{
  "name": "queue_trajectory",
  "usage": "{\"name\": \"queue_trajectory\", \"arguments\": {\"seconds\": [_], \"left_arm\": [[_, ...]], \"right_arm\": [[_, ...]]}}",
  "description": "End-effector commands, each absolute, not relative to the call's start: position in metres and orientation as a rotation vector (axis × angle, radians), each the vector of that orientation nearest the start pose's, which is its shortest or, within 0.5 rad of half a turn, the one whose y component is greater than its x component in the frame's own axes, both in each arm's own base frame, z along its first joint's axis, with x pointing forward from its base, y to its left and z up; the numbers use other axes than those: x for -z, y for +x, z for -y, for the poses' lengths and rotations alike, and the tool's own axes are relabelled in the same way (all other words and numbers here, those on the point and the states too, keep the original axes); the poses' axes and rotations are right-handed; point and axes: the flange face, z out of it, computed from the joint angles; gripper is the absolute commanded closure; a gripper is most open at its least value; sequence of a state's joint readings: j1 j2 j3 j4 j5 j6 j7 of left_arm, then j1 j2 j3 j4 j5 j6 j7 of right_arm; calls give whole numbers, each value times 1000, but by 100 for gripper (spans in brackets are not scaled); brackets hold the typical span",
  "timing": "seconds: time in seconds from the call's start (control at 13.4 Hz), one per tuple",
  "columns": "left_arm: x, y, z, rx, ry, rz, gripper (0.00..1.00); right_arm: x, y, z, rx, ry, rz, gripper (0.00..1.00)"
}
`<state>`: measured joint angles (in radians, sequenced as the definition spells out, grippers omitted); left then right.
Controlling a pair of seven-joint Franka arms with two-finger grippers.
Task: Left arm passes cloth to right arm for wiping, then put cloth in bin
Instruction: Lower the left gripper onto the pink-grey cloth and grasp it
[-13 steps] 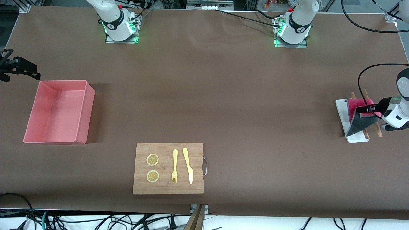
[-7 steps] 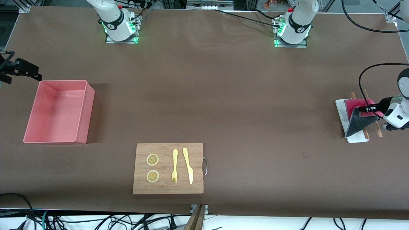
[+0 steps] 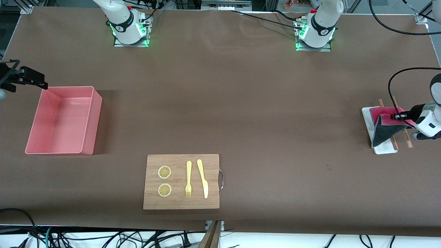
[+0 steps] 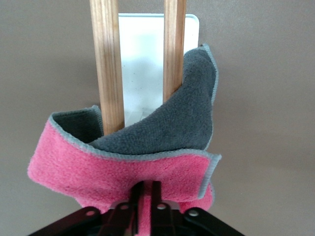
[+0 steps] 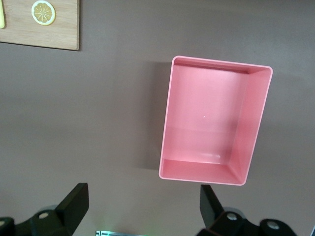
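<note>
Task at opening stage: no handover, no wiping, nothing binned yet. Right gripper [image 3: 44, 83] hangs over desk [image 3: 220, 113] beside empty pink bin [image 3: 62, 120] at right arm's end, jaws wide apart, holding nothing; right arm waits. Cutting board [image 3: 181, 181] with fork, knife and lemon slices sits untouched nearer front camera. At left arm's end, left gripper [image 3: 396, 116] pinches cloth [image 3: 384, 125] over white tray [image 3: 368, 124] and two wooden sticks [image 4: 109, 59]. Cloth soft, folded: crimson-pink face bunched at gripper, dark grey face draped onto tray, grey stitched hem.

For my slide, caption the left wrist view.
Left claw shut on the cloth, over the white tray and two wooden sticks.
</note>
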<state>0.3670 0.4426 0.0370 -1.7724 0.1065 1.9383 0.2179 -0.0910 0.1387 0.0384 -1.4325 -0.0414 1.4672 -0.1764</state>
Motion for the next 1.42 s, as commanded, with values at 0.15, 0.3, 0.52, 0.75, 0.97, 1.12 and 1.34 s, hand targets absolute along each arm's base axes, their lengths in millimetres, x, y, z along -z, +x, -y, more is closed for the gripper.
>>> {"name": "queue_trajectory", "arguments": {"seconds": [0.15, 0.3, 0.52, 0.75, 0.97, 1.12, 1.34], "left_arm": [[-306, 573, -257, -460, -3080, 167, 100], [-315, 575, -258, -482, -3078, 172, 100], [-335, 585, -259, -473, -3048, 146, 72], [-325, 585, -270, -483, -3074, 42, 6], [-313, 585, -291, -485, -3081, 80, 0], [-305, 583, -294, -502, -3083, 88, 0], [-305, 585, -291, -504, -3076, 68, 55]], "right_arm": [[-598, 588, 42, -173, -3133, 214, 0], [-596, 588, 39, -180, -3132, 222, 0], [-588, 591, 40, -206, -3127, 222, 0], [-576, 594, 39, -247, -3123, 226, 0], [-570, 596, 40, -266, -3120, 224, 0], [-571, 596, 40, -264, -3120, 226, 0], [-570, 596, 41, -266, -3120, 221, 0]]}}
